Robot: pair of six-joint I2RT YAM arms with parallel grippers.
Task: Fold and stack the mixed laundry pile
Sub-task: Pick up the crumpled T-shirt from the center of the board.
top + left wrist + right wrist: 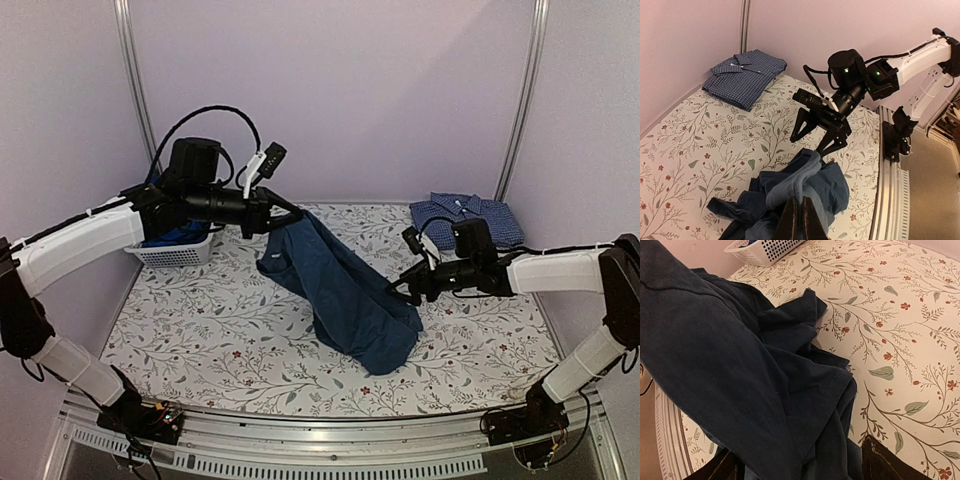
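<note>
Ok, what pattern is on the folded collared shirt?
Small blue checks on the folded collared shirt, clearest in the left wrist view.

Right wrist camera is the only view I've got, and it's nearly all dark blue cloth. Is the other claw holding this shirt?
Observer: Yes. The left claw is shut on one end of the navy T-shirt and holds it up, while the rest drapes down onto the table.
Operator: And my own claw, open or shut?
Observer: The right claw stands open, right at the shirt's bunched edge.
Operator: Anything folded already?
Observer: A checked shirt lies folded at the far right corner.
</note>
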